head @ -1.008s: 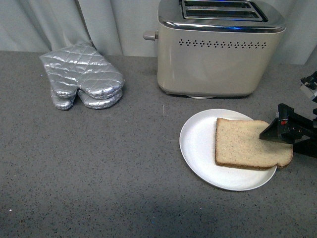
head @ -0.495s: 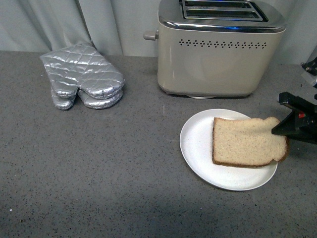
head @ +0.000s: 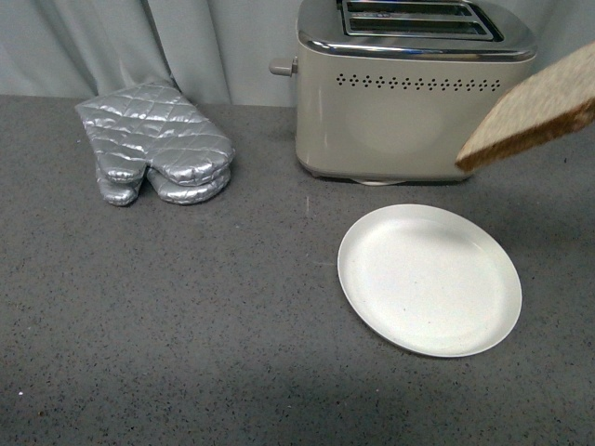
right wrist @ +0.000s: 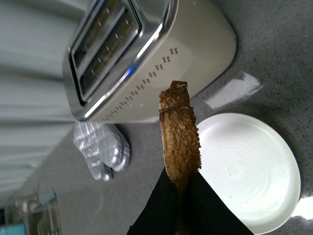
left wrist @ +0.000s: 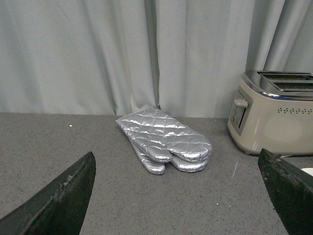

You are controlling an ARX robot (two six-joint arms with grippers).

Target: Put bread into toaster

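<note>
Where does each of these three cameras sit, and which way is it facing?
Front: on the body, looking down at counter, mitts, toaster, plate, bread in midair; no arm shows.
Left wrist: on the left arm, low, facing curtain and mitts; open left end effector frames it.
Right wrist: looks along the right end effector, shut on bread, toward toaster and plate.
Shared: all show toaster and mitts.

No writing, brand, number or sign is legible anywhere: not on the toaster (head: 409,121), bread (head: 539,107), plate (head: 428,279) or oven mitts (head: 158,139).
</note>
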